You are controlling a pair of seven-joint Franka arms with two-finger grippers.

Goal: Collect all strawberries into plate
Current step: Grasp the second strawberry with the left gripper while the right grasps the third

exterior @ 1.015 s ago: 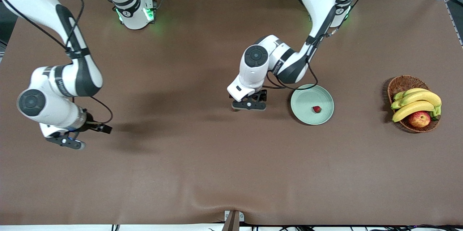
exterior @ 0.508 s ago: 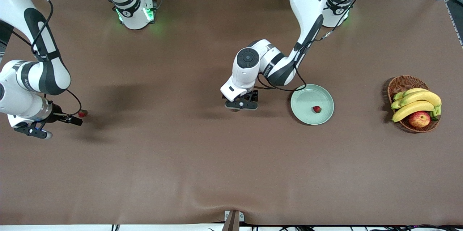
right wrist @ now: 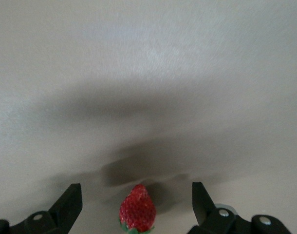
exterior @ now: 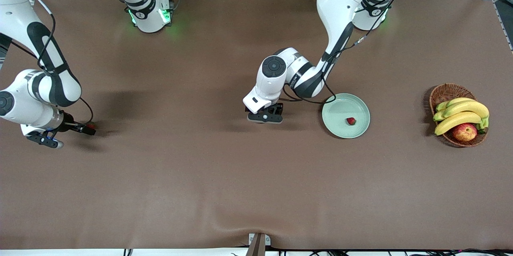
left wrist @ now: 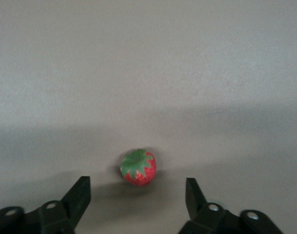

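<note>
The pale green plate (exterior: 340,107) holds one strawberry (exterior: 351,121). My left gripper (exterior: 275,109) hangs low over the table beside the plate, toward the right arm's end. It hides its berry in the front view. In the left wrist view this gripper (left wrist: 137,192) is open, and a strawberry (left wrist: 138,167) with a green cap lies on the cloth just ahead of the fingertips, untouched. My right gripper (exterior: 89,129) is down at the right arm's end of the table beside another strawberry (exterior: 91,124). It (right wrist: 135,202) is open, and that strawberry (right wrist: 137,213) lies between the fingers, clear of both.
A brown wicker basket (exterior: 445,91) with bananas (exterior: 461,113) and a red-yellow apple (exterior: 464,132) stands at the left arm's end of the table. A brown cloth (exterior: 240,188) covers the table.
The right arm swung toward its end of the table and came down at a strawberry that had been hidden. The left gripper shifted slightly away from the plate.
</note>
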